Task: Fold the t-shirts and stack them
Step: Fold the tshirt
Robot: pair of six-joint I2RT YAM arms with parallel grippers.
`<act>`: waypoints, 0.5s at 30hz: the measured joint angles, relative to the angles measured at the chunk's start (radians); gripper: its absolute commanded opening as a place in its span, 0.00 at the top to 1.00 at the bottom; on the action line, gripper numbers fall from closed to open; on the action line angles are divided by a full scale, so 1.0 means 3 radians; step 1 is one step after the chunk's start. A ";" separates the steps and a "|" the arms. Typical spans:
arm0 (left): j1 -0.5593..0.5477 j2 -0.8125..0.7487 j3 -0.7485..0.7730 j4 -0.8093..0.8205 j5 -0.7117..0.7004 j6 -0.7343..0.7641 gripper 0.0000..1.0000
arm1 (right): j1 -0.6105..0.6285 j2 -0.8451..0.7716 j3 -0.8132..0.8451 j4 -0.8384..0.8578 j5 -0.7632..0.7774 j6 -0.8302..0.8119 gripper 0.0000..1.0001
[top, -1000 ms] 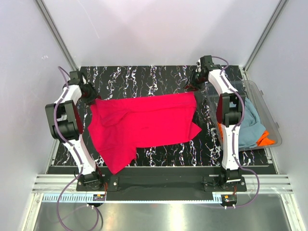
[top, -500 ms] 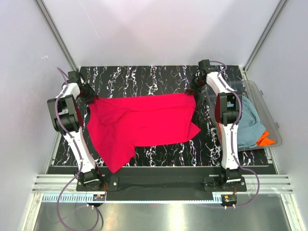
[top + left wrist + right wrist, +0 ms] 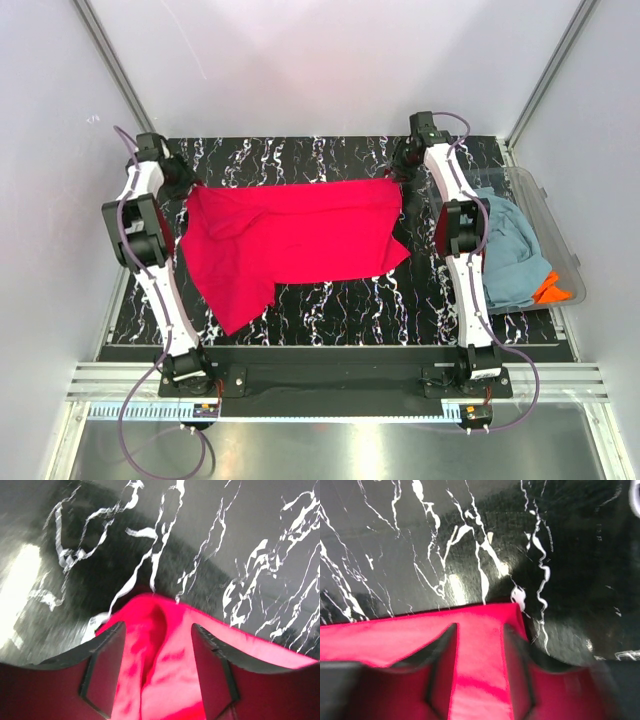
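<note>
The crimson red t-shirt (image 3: 300,235) lies spread on the black marbled table, with a sleeve hanging toward the near left. My left gripper (image 3: 183,187) is part open at its far left corner, and red cloth (image 3: 160,670) fills the gap between the fingers of this gripper (image 3: 157,627). My right gripper (image 3: 400,178) is opening at the far right corner. In the right wrist view the cloth (image 3: 475,680) runs between the jaws of this gripper (image 3: 480,627), just behind the shirt's edge. The grey-blue t-shirt (image 3: 510,255) and the orange t-shirt (image 3: 552,288) lie bunched in the tub.
A clear plastic tub (image 3: 560,225) stands at the table's right edge beside the right arm. White walls close in the back and both sides. A bare strip of marbled table (image 3: 300,155) lies beyond the shirt's far edge.
Both grippers have moved toward the far side with the shirt's far corners. The red shirt has slid away from the near edge and its far edge is pulled straighter.
</note>
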 measured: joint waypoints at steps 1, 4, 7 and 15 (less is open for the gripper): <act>0.0000 -0.0066 -0.0047 -0.0020 -0.0034 0.0001 0.37 | 0.0000 -0.0019 0.0023 -0.0034 0.0024 -0.0019 0.46; -0.0019 -0.0500 -0.0469 -0.0053 -0.0160 0.0000 0.37 | 0.0023 -0.0174 -0.0066 -0.0107 0.0116 -0.0078 0.40; -0.0050 -0.1231 -0.1086 -0.0098 -0.0346 0.0008 0.40 | 0.0100 -0.0525 -0.0346 -0.0160 0.0167 -0.0098 0.38; -0.0109 -0.2899 -0.2688 0.0259 -0.0172 -0.0004 0.41 | 0.0996 -0.1484 -0.1221 0.0413 0.0019 0.0230 0.46</act>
